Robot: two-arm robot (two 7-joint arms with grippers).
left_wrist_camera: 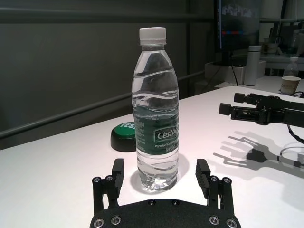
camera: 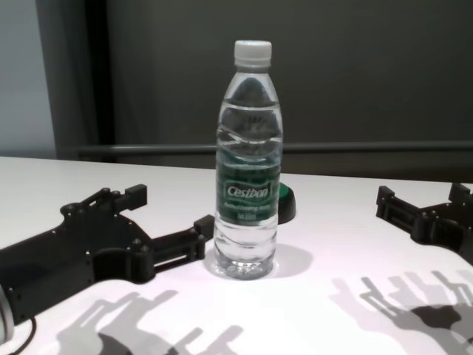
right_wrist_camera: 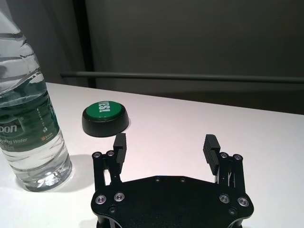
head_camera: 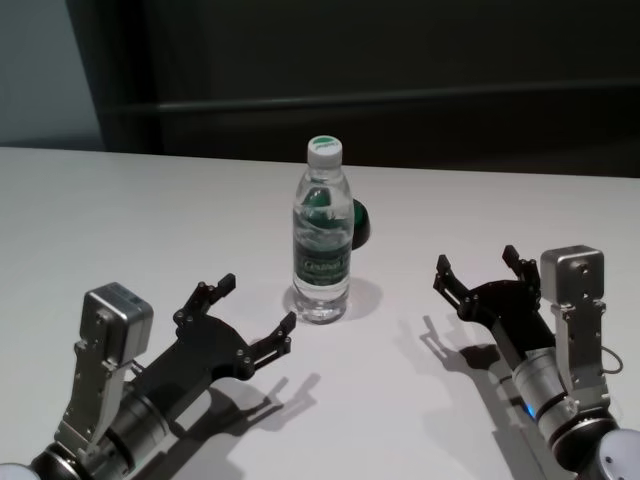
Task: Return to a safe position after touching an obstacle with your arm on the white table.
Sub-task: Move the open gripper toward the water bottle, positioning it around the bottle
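A clear water bottle point(head_camera: 322, 250) with a white cap point(head_camera: 324, 149) and a green label point(camera: 249, 191) stands upright near the middle of the white table point(head_camera: 120, 220). Just behind it, partly hidden in the head view, sits a small dark round button point(right_wrist_camera: 105, 118) with a green top; from the right wrist view it lies on the far side of the bottle and apart from it. The left gripper point(head_camera: 255, 305) hovers low over the table at the near left, pointing toward the bottle, with its two black fingers spread wide and nothing between them. In the chest view its right-hand fingertip point(camera: 202, 225) lies just beside the base of the bottle; whether it touches the plastic cannot be told from these views. In the left wrist view the bottle stands just beyond the gap between the two fingers point(left_wrist_camera: 117, 174), not enclosed by them. The right gripper point(head_camera: 478, 268) sits at the near right of the table, well apart from the bottle, its fingers also spread wide and holding nothing. Both grippers throw sharp shadows point(camera: 399, 307) on the tabletop. A dark wall with a horizontal rail point(camera: 384, 147) runs behind the far edge of the table.
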